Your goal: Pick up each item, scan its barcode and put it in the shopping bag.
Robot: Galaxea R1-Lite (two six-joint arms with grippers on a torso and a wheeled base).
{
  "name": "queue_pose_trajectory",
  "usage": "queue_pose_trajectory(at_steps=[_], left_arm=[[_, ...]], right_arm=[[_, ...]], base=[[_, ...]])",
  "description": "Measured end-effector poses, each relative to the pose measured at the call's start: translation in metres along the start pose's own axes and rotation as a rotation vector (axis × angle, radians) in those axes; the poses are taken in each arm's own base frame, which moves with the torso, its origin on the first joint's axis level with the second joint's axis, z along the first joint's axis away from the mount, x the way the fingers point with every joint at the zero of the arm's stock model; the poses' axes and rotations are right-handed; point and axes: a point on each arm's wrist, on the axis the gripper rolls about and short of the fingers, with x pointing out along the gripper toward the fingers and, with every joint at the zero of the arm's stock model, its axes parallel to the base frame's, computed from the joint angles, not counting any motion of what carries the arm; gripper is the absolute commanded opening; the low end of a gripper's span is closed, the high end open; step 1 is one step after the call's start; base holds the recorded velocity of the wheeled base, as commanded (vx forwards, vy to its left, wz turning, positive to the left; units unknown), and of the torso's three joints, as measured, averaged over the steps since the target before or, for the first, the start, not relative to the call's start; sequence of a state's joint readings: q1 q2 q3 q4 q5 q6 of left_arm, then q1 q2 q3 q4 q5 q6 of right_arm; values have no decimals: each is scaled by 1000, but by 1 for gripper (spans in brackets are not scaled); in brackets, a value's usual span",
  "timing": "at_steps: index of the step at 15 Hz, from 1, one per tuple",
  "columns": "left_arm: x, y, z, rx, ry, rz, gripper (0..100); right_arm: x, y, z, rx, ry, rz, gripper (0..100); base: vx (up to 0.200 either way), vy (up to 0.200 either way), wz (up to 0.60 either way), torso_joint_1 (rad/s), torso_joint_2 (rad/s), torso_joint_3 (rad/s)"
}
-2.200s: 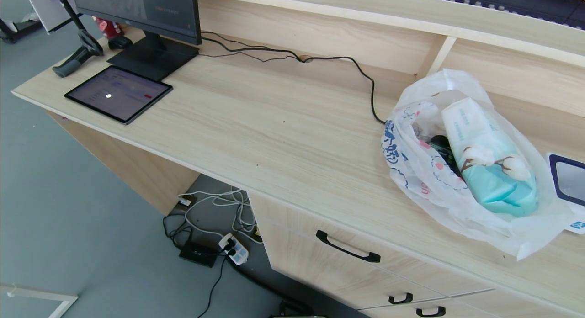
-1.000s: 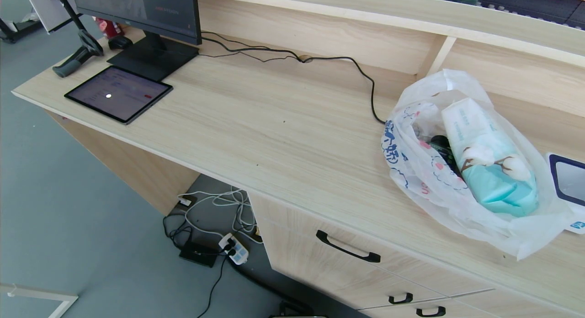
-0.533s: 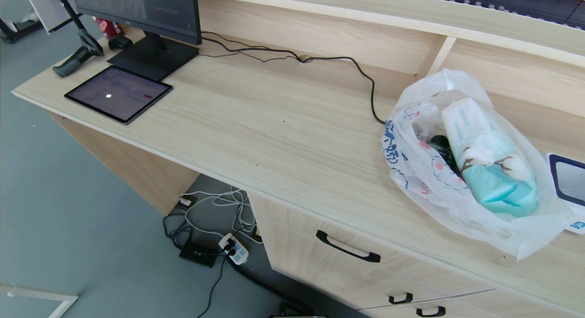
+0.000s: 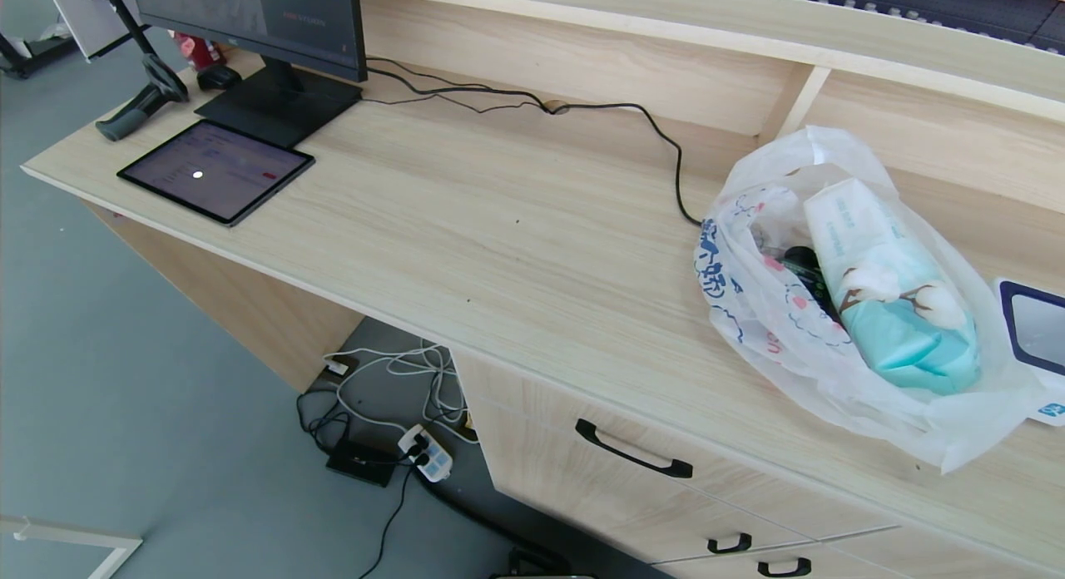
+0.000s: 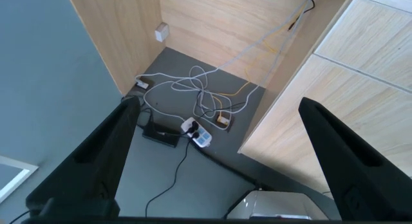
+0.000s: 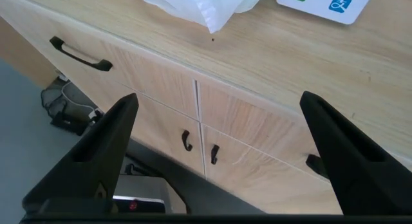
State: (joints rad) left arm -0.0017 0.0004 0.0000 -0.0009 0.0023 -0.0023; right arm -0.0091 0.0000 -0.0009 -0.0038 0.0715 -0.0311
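Shop checkout. A long wooden counter [image 4: 516, 254] with drawers [image 4: 632, 450] carries a monitor [image 4: 250, 13], a tablet [image 4: 215, 170] and a handheld scanner [image 4: 141, 101] at its left end. A plastic bag [image 4: 749, 313] of packaged goods lies at the right end, beside a small sign [image 4: 1036, 325].

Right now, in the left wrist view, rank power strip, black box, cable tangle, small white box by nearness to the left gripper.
From the left gripper:
1. Power strip and black box, together on the floor: too close to call.
2. Cable tangle, behind them.
3. Small white box, on the wood panel.
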Motion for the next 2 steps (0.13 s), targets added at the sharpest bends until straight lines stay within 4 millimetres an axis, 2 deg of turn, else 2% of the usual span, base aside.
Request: queue_pose_trajectory(at_steps=[2], left_arm=[[0, 0, 0, 0, 0, 0, 100]], right_arm=[[0, 0, 0, 1, 0, 0, 100]], base=[[0, 0, 0, 0, 0, 0]])
